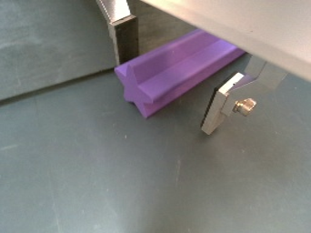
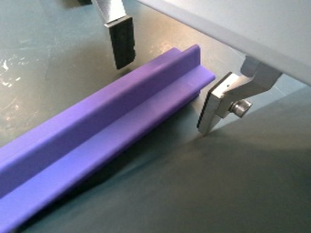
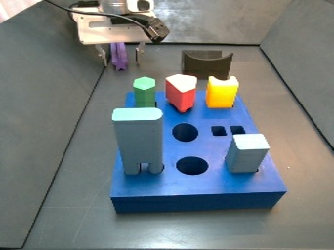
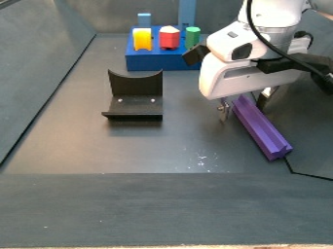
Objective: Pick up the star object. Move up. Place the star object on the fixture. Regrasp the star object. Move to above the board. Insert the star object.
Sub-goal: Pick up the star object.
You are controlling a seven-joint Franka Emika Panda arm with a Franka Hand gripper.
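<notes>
Star object is seen lying flat on the dark desk, purple and ridged. No readable writing is found anywhere. In both wrist views the gripper is shown spread wide, one silver finger on each side of the prism, apparently not touching it, so nothing is gripped. The full length of the star object is only shown in a side view, stretching out from under the white gripper body. The fixture is seen well apart there, and the blue board with its pegs is best shown in a side view.
</notes>
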